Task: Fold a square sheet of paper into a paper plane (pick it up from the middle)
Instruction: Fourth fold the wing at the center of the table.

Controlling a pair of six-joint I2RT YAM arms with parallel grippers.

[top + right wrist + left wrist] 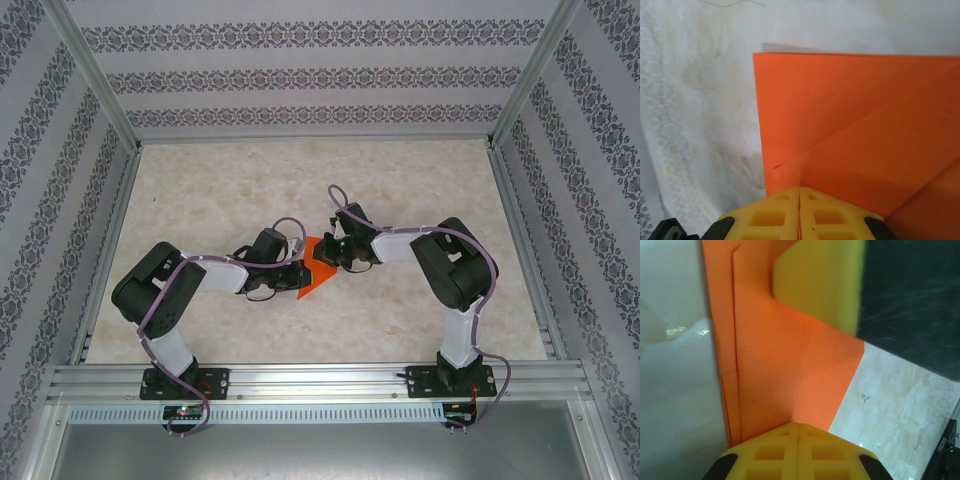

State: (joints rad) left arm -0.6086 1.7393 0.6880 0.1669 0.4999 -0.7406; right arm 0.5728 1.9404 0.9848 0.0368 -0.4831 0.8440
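the bright orange sheet of paper (316, 272), thin and already creased into overlapping flaps, sits near the middle of the pale marbled tabletop (420, 190), between the 2 black arms, which reach in from either side. in the top view it reads as a small angular shape with a point toward the near edge.

the left gripper (297, 273) meets the paper from the left. in its wrist view the 2 yellow ribbed fingers (765, 455) are pressed together with no gap, and the paper (780, 365) runs straight into their tips, so the jaws are closed tight and pinch the sheet. at least 2 layers show there, with stepped parallel edges along the left side and a faint crease leading to the fingertips.

the right gripper (331, 256) comes in from the right. its own yellow fingers (835, 220) are likewise closed against each other, with their tips on the face of the paper (850, 130). a long diagonal fold crosses the sheet there, and the sheet's straight left edge stands against the tabletop (700, 110). in the left wrist view, 1 yellow pad of the right gripper (817, 285) lies flat against the face of the paper, with its black body just behind.

patterned wall panels (300, 80) enclose the table.
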